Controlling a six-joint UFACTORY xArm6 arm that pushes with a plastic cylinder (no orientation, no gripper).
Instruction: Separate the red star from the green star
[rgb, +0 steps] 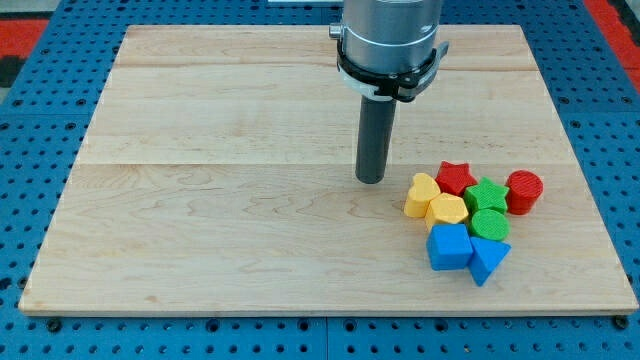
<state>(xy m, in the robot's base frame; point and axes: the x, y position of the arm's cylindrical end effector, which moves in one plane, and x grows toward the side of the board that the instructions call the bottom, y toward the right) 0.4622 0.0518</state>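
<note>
I have no jaws, only a rod. My tip rests on the pale wood board, over a blue floor with holes. The red star sits at three o'clock from my tip, touching the green star beside it.

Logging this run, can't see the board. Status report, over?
My tip down on the board, left of the cluster, touching no block. Red star still against green star. Yellow heart sits between tip and stars.
</note>
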